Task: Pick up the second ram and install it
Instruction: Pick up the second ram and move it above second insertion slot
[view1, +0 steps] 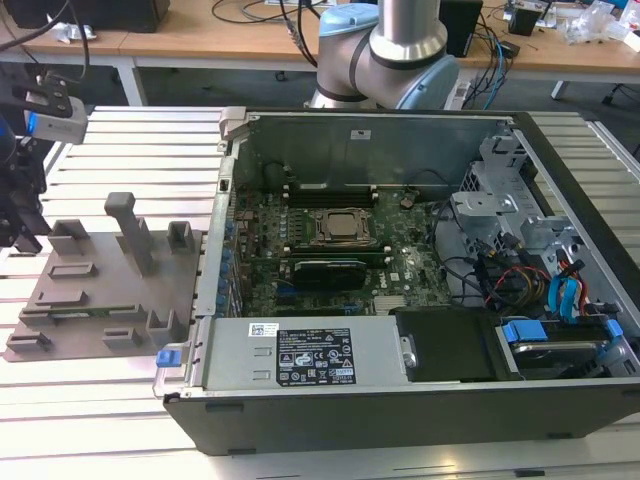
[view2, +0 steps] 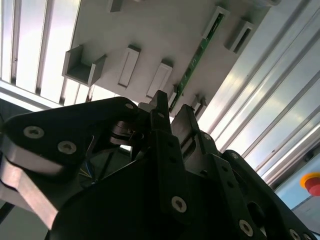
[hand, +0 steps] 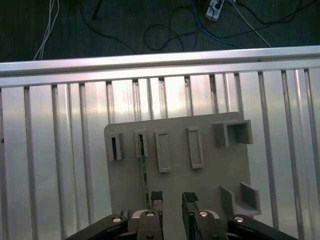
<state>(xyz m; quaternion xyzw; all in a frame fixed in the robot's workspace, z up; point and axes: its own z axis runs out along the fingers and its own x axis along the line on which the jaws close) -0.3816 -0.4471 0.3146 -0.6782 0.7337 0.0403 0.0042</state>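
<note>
The gripper (hand: 172, 201) pointed straight down at the grey fixture plate (hand: 210, 175). Its two fingers (hand: 156, 199) were spread, with a bare gap between them and nothing pinched. In both wrist views the frame edge cut off everything behind the fingers' mounts.

The second ram (hand: 144, 170), a thin green stick standing on edge on the plate, ran away from the gripper. Its near end passed out of sight behind one finger, so whether the finger touched it could not be told. In the second wrist view the stick (view2: 192, 65) showed as a slanted green line.

In the exterior view the arm's wrist end (view1: 22, 190) hung at the exterior view's left edge, half cut off. The shoulder (view1: 385, 50) stood behind the open computer case (view1: 400, 410), on the slatted aluminium table (view1: 120, 400).
</note>
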